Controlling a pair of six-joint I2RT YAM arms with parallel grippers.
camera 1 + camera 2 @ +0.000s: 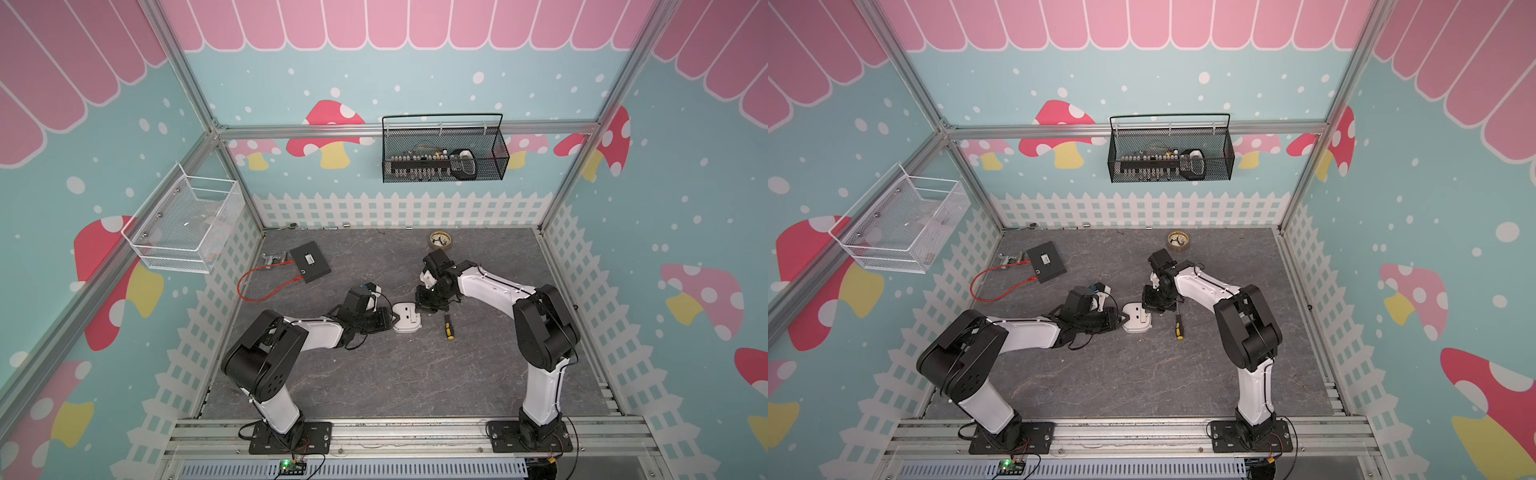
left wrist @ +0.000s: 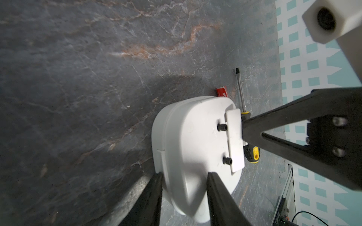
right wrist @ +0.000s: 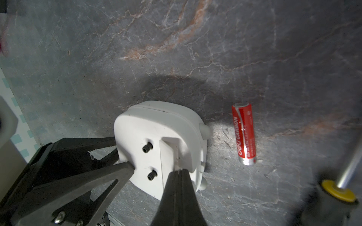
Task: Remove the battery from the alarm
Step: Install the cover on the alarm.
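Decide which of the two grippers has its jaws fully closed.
The right gripper: its fingertips meet with no gap, at the back of the alarm. The left gripper has its jaws apart, clamped across the alarm's edge.

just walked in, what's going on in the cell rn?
The left claw grips one edge of the white alarm, which lies face down on the table. The right claw is shut, with its tips on the alarm's back. The red battery is already out and lies on the table beside the alarm, with nothing holding it. A screwdriver lies nearby, untouched.
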